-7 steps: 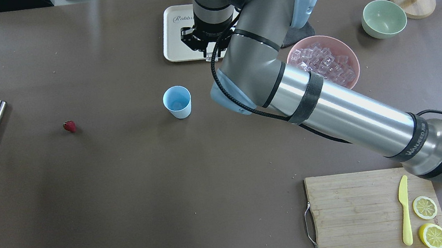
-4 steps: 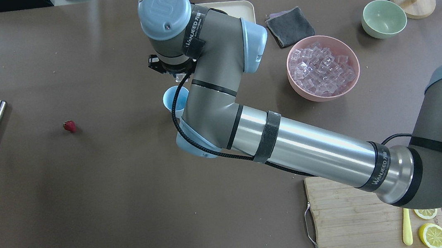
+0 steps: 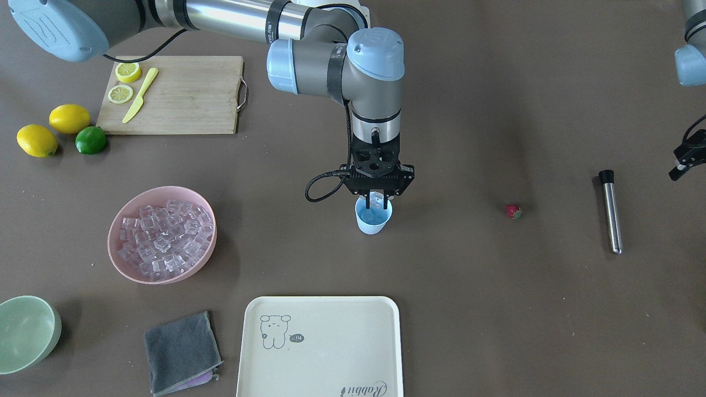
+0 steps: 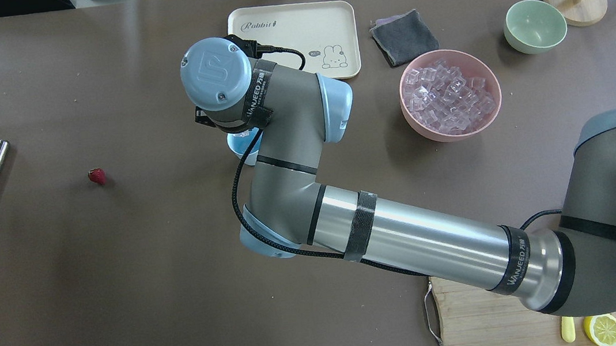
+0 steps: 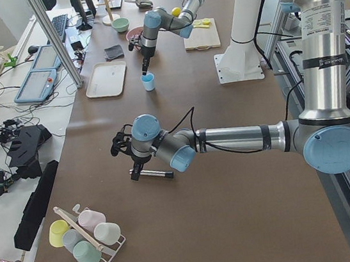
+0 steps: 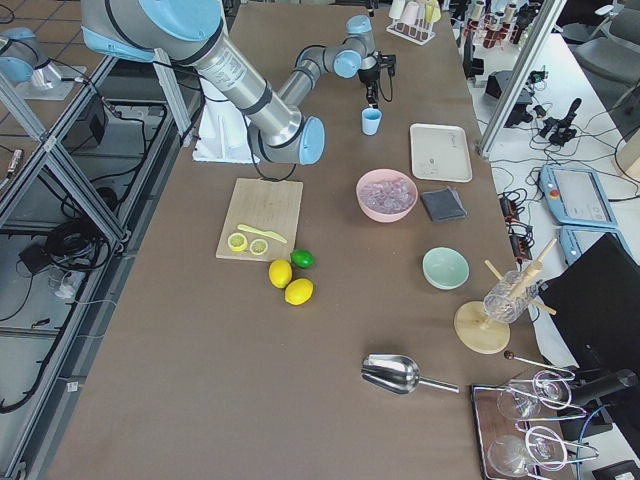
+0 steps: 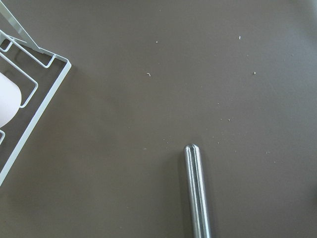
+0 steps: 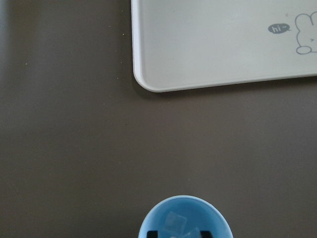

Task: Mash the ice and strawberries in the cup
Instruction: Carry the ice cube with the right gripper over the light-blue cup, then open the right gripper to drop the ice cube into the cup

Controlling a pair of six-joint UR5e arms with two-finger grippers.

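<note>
Cutting board [image 3: 182, 94]: nearest the robot's base, on its right side; carries lemon slices and a yellow knife.
Left gripper [image 3: 683, 160]: at the robot's left end of the table, close to the metal rod; only partly in view, so whether its jaws are parted or closed cannot be told.
Metal rod [image 3: 610, 212]: lies flat on the table, black cap toward the robot.
Strawberry [image 3: 513, 211]: on the table between rod and cup, well apart from both, touching nothing.
Cup [image 3: 374, 221]: upright, mid-table.
Right gripper [image 3: 377, 196]: points straight down, directly over the cup's mouth; fingers clamped on one ice cube [image 3: 377, 199] at about rim level.
Ice [image 3: 162, 237]: heaped in the pink bowl [image 3: 132, 274], on the robot's right of the cup, well apart.
Tray [image 3: 320, 353]: farthest from the robot, beyond the cup.
</note>
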